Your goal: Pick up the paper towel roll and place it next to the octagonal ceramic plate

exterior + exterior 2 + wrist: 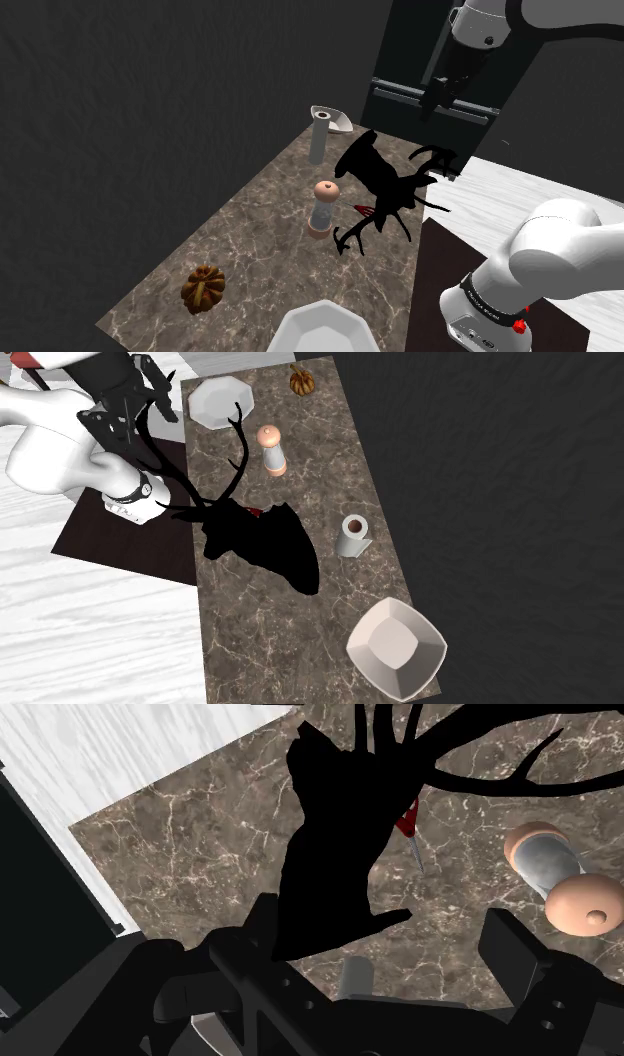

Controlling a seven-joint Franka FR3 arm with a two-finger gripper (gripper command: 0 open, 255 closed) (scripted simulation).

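Shoulder view gives us the clearest reading of the step: we are at the approach, and nothing is grasped yet. The black two-finger gripper (438,95) hangs high over the stand's side of the brown marbled stone counter (260,240). In the wrist view its fingers (512,949) stand apart and clasp nothing.

The pale grey cylindrical paper towel roll (318,137) stands upright at the far end of the counter. It is just beside a white squarish bowl (334,121) and well apart from the gripper. Between the gripper and the roll lies a flat black deer-head figure with antlers (378,185). A grey grinder with pinkish cap and base (322,207) stands upright near the middle of the counter. The white octagonal plate (325,330) lies at the near end, at the shoulder view's lower edge. A small brown ribbed pumpkin-shaped thing (203,288) sits near it, toward that view's left.

In our judgement, the next move must carry the open gripper over the deer head, high enough to clear the antlers. Then it must come down with one finger on each side of the roll, without pushing the bowl behind it. After the grasp, the way to the plate passes the grinder, so we think the roll should travel lifted. It should be set down on bare counter beside the plate's rim, not on the plate.
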